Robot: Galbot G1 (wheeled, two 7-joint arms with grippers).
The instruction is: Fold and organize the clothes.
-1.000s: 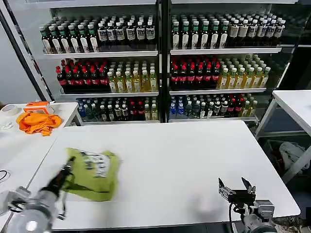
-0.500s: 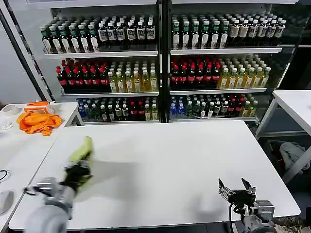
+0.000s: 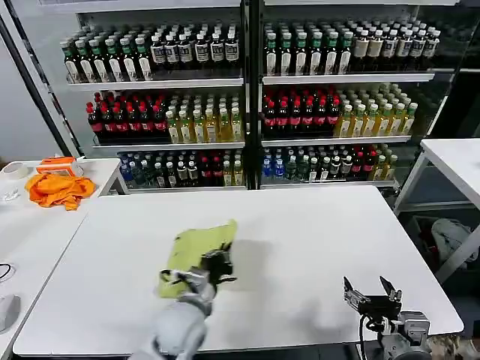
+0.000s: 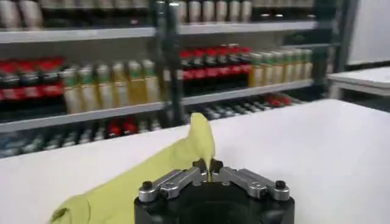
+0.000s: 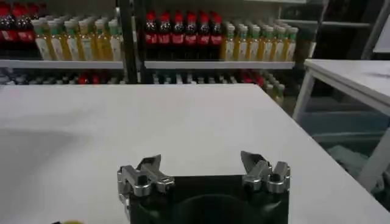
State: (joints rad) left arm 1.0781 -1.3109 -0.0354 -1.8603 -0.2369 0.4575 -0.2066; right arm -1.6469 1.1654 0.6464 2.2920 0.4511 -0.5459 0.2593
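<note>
The clothes, a light yellow-green T-shirt (image 3: 193, 253), hang bunched just above the white table (image 3: 300, 240), left of its middle. My left gripper (image 3: 219, 264) is shut on an edge of the cloth, which rises in a fold between its jaws. In the left wrist view the T-shirt (image 4: 164, 164) trails away from the left gripper (image 4: 208, 167) toward the table. My right gripper (image 3: 371, 292) stands open at the table's front right with nothing between its fingers; the right wrist view shows the right gripper (image 5: 201, 165) over bare tabletop.
Shelves of bottles (image 3: 247, 97) fill the wall behind the table. A side table (image 3: 30, 225) on the left carries a bright orange cloth (image 3: 58, 189). Another white table (image 3: 457, 165) stands at the right.
My left gripper has swung from the table's left edge toward the middle, carrying the T-shirt with it. The right gripper has barely moved.
</note>
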